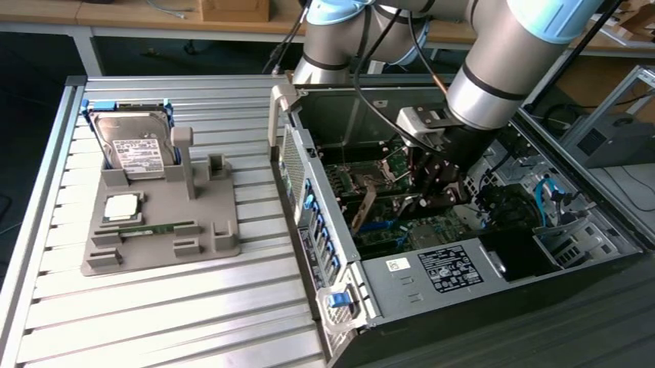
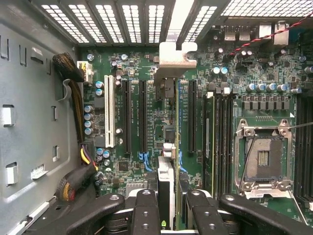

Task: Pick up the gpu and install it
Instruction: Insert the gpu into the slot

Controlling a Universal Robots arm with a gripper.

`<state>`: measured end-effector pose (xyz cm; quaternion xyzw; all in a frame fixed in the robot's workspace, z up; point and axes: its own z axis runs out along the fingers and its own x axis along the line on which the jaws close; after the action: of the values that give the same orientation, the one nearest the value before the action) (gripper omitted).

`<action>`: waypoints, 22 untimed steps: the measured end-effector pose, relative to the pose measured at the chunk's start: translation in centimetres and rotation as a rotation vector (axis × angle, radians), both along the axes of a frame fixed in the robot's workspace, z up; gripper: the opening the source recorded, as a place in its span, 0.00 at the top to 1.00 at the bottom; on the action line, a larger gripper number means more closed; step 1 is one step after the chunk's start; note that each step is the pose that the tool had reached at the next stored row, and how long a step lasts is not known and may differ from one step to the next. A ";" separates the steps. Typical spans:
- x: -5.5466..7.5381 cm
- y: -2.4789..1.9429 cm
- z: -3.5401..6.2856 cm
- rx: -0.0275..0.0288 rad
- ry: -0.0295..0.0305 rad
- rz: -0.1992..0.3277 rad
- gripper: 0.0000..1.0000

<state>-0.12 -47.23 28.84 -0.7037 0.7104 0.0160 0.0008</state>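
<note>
gripper (image 2: 171, 205) clamps one gpu (image 2: 168, 147) (edge-on) | above motherboard (image 2: 142, 63) | one hard drive (image 1: 133, 146)

Inside the open computer case (image 1: 307, 165), the gripper (image 2: 172, 208) and its card (image 2: 172, 127) stood over the motherboard (image 2: 142, 63), hemmed by upright slots (image 2: 126, 115) and memory sticks (image 2: 217, 142). A cable bundle (image 2: 76, 98) crowded the case's wall.

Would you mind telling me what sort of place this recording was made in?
Probably a robotics lab or workshop set up for computer assembly: an open computer case lies on a slatted aluminium workbench, a grey fixture tray holds a hard drive, and desks line the back.
</note>
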 end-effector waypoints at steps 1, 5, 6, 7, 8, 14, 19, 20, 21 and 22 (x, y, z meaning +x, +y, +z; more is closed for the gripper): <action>0.0 -0.04 -0.02 0.0000 -0.0001 0.000 0.73; -0.1 -0.13 -0.05 0.0000 0.0000 0.000 0.73; -0.1 -0.18 -0.07 0.0001 0.0000 0.000 0.73; -0.1 -0.21 -0.08 0.0000 0.0000 0.000 0.73; -0.1 -0.23 -0.08 0.0000 0.0000 0.000 0.73; -0.2 -0.43 -0.13 -0.0001 0.0000 0.000 0.73; -0.2 -0.78 -0.17 0.0000 0.0000 0.000 0.73; -0.3 -0.85 -0.18 0.0000 0.0000 0.000 0.73; -0.3 -0.87 -0.21 0.0001 -0.0002 0.000 0.73; -0.4 -0.88 -0.22 -0.0001 0.0000 0.000 0.73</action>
<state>-0.57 -48.11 28.62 -0.7037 0.7103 0.0160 0.0007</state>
